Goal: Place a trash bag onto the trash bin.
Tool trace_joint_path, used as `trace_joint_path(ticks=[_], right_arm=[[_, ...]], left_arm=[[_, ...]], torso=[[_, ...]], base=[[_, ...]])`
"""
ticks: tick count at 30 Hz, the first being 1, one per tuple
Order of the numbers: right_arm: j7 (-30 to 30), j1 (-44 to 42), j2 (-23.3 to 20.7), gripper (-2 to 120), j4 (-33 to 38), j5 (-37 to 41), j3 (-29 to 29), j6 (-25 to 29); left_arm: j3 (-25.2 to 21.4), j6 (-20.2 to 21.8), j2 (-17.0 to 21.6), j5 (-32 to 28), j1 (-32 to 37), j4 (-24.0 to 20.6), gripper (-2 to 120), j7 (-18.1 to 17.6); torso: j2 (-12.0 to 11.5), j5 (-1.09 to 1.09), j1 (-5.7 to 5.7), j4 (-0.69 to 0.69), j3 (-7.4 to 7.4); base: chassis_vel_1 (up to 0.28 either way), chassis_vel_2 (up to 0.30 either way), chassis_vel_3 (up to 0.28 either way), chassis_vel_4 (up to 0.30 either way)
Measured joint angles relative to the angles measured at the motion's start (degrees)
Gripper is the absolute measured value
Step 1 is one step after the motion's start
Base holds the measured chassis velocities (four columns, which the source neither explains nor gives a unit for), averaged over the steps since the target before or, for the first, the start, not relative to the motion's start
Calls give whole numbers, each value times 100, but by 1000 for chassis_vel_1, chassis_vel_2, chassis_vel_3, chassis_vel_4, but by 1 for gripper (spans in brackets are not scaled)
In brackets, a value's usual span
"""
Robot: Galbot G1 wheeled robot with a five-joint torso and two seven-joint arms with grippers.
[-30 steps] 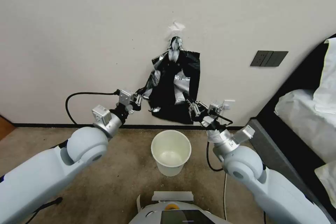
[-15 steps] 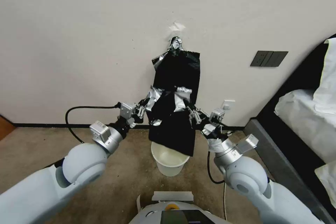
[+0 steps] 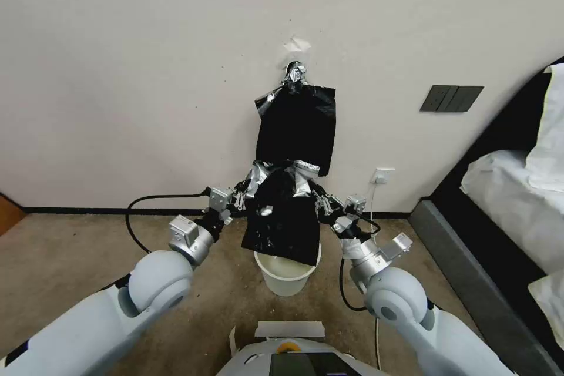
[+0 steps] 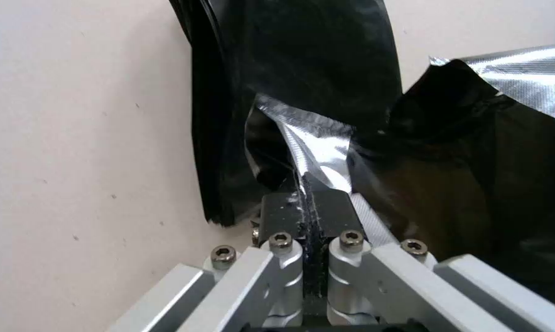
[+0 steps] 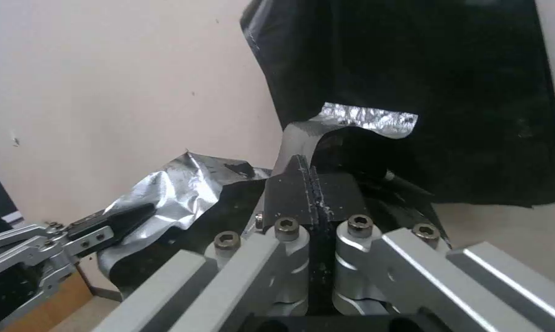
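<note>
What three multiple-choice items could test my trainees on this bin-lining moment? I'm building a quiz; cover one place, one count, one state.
1. Where does the trash bag hang?
A. Right above the trash bin, its lower edge over the rim
B. On the bed
C. Flat on the carpet beside the bin

2. How many grippers hold the trash bag?
A. None
B. One
C. Two

3. What is the state of the trash bin?
A. Tipped on its side
B. Upright, not yet lined
C. Upright, bag stretched over its rim

Answers:
1 A: in the head view the bag's bottom overlaps the bin's far rim.
2 C: the left gripper and right gripper each pinch an upper corner, jaws closed on plastic in both wrist views.
3 B: the cream interior shows bare below the hanging bag.
</note>
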Motion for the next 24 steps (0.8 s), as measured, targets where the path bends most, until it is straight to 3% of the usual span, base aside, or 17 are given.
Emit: trace_joint_path(ticks=[24], right_arm=[[253,-1052,360,0,-350,-855,233,-27]], left_arm=[[65,131,-858,418,1329,231,0,-143]], torso=[[0,0,0,1,0]], base=[[0,0,0,0]])
